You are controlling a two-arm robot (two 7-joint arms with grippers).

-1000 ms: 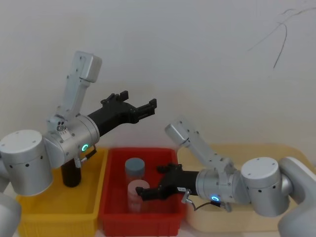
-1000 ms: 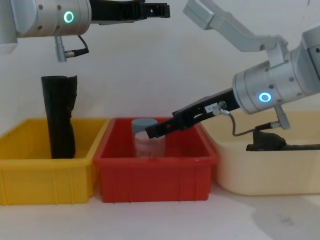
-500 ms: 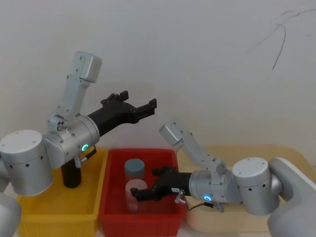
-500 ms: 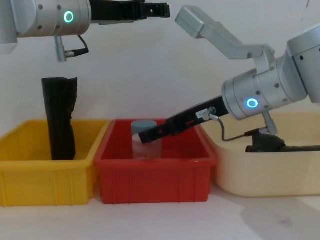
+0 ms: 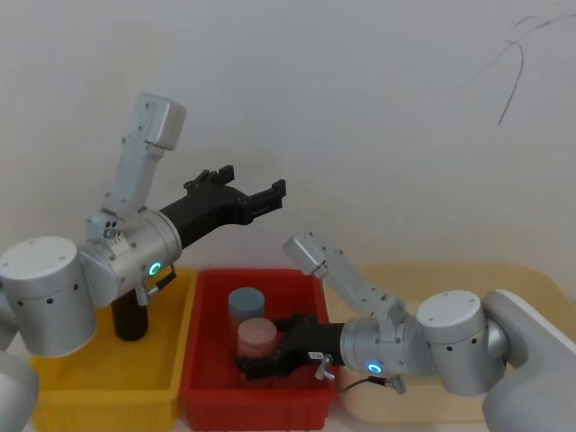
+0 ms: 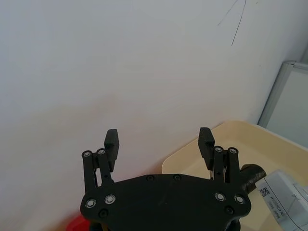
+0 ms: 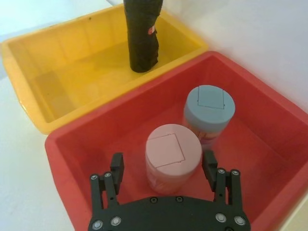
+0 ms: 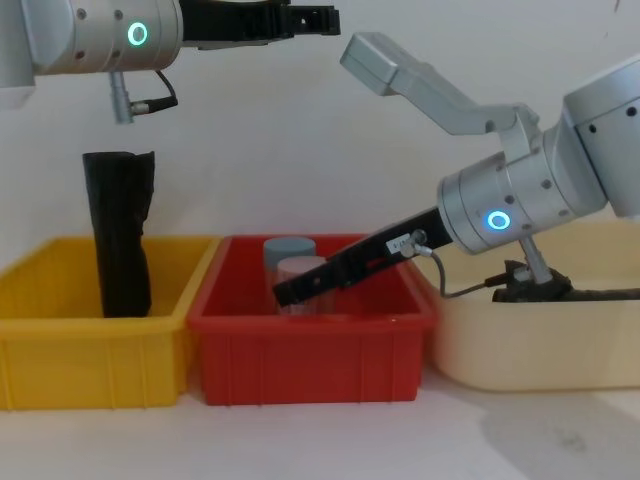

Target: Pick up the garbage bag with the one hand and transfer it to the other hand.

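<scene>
Lower and further forward than a second ago, the right gripper point(image 8: 287, 294), on the blue-lit arm, has sunk into the red bin point(image 8: 300, 360), and its fingers now stand spread on either side of the pink-lidded jar point(image 7: 172, 154) without visibly pinching it; a blue-lidded jar point(image 7: 209, 103) stands just behind. Up high over the bins, the left gripper point(image 8: 310, 15) of the green-lit arm has not shifted, its fingers wide apart and holding nothing. As for the garbage bag point(image 8: 600, 293), it is the pink-lidded jar in the red bin, between the right gripper's fingers, held by neither gripper; the taller black roll point(image 8: 120, 240) upright in the yellow bin point(image 8: 80, 360) is a different thing. By my reading the pick-up has not begun, and the right arm's reach is aimed at the bag. Next, the right gripper would have to stay in the red bin and close on the pink-lidded jar, and only then lift it toward the other gripper
</scene>
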